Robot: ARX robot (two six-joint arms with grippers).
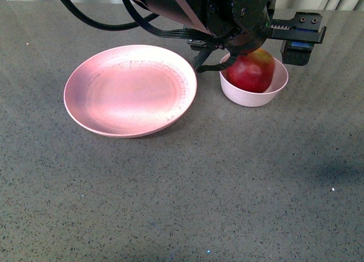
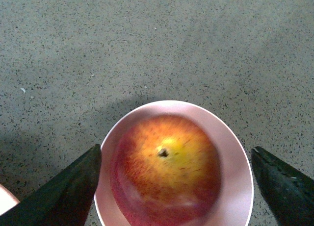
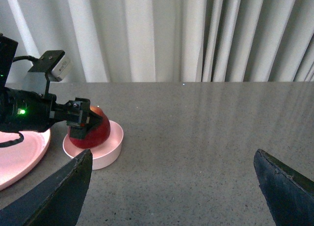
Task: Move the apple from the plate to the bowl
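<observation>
Left hand (image 2: 175, 151) spread wide, one finger either side of the bowl (image 1: 253, 96); contact with the rim cannot be told. Apple (image 1: 250, 70) sits in the bowl, stem up, upper right of centre in the front view. Plate (image 1: 128, 88) just left of the bowl on the worktop (image 1: 227, 188). Right hand (image 3: 172, 155) spread, gripping nothing.

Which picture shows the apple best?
The left wrist view: the apple sits in the bowl, seen from above, stem and yellow patch clear. The front view shows it partly hidden by the left arm. The right wrist view shows it small, partly behind that arm.
</observation>
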